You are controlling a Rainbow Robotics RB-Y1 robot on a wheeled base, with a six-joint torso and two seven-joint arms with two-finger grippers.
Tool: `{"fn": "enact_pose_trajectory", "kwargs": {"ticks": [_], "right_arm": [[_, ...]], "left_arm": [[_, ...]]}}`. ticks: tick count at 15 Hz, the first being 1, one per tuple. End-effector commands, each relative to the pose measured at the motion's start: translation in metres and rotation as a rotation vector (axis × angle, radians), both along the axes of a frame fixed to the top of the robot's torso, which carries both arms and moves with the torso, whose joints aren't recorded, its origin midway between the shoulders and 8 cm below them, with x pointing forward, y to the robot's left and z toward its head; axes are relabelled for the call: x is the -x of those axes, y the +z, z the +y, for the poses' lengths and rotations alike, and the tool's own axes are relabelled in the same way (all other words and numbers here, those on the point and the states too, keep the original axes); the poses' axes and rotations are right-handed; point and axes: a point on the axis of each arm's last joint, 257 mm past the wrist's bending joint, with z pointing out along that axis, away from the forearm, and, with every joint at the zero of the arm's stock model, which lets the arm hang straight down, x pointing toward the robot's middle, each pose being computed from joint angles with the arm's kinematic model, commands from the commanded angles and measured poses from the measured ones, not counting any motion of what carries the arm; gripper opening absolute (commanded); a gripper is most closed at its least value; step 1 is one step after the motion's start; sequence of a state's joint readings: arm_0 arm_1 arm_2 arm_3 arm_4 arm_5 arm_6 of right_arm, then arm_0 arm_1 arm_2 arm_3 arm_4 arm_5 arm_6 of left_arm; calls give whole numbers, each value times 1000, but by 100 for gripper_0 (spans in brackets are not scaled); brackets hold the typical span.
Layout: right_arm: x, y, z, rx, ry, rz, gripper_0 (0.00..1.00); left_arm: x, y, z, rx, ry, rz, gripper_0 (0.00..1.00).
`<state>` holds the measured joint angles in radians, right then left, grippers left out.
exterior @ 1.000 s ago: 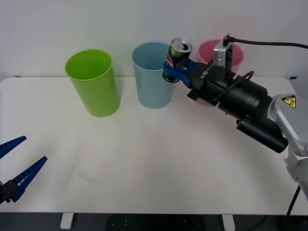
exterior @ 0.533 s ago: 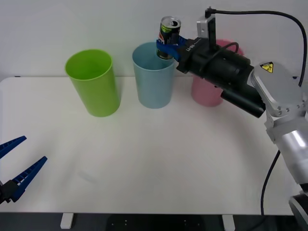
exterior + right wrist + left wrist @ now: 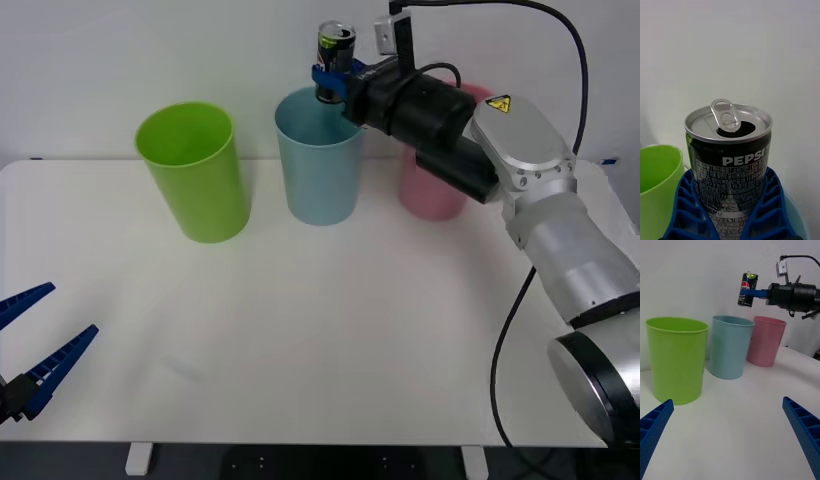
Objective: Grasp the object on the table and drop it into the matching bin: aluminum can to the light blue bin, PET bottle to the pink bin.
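My right gripper is shut on the aluminum can, a small dark Pepsi can with a silver pull-tab top, held upright. The can hangs above the open mouth of the light blue bin, toward its right rim. Blue ribbed fingers clasp the can's lower body on both sides. The pink bin stands just right of the blue one, partly behind my right arm. My left gripper is held open above the table's front left corner.
A lime green bin stands left of the light blue bin on the white table. A black cable loops above my right arm. The three bins stand in a row near the far edge by the wall.
My right arm has carried the can left, from beside the light blue bin's right rim to above its mouth. The left arm has stayed still.
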<state>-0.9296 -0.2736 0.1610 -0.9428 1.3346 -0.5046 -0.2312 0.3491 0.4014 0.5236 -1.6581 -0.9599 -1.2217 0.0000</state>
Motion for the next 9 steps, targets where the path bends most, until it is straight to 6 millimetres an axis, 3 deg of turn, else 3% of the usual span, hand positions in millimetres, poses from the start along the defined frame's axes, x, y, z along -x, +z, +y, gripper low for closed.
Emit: {"fn": "enact_pose_trajectory", "kwargs": {"ticks": [1,9], "right_arm": [[-14,-2,10,-9,-40,24,0],[-20,-5,17,-7,-60,31,0]], "left_arm": [[0,0,0,0,0,0,100],[0,0,0,0,0,0,100]]}}
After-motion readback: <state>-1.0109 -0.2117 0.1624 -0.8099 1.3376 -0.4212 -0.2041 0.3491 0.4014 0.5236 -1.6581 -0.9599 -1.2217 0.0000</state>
